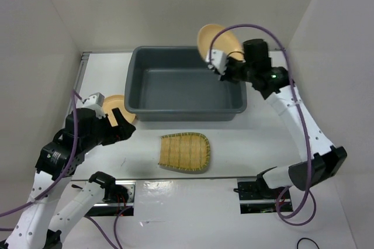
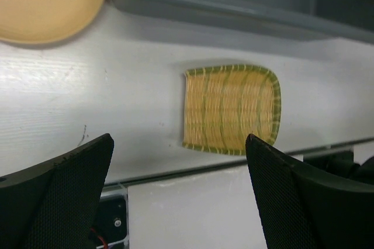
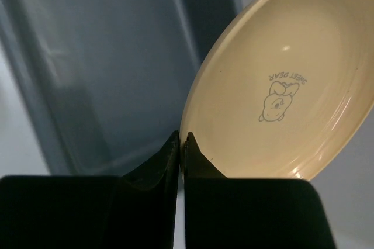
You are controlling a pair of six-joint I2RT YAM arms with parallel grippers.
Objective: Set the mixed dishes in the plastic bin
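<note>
The slate-grey plastic bin (image 1: 175, 88) stands at the middle back of the table and looks empty inside. My right gripper (image 1: 217, 65) is shut on the rim of a tan-orange plate (image 1: 215, 41), holding it tilted over the bin's far right corner; the right wrist view shows the plate (image 3: 280, 91) pinched at its edge, with the bin (image 3: 99, 68) below. A second tan-orange plate (image 1: 117, 106) lies on the table left of the bin, also in the left wrist view (image 2: 41, 3). The woven bamboo tray (image 1: 185, 152) lies in front of the bin. My left gripper (image 1: 120, 125) is open above the table. The glass cup is out of view.
White walls enclose the table on the left, back and right. Arm bases and cables (image 1: 111, 193) sit along the near edge, with the right base (image 1: 257, 193) beside them. The tray also shows in the left wrist view (image 2: 231, 109), near the table's front edge.
</note>
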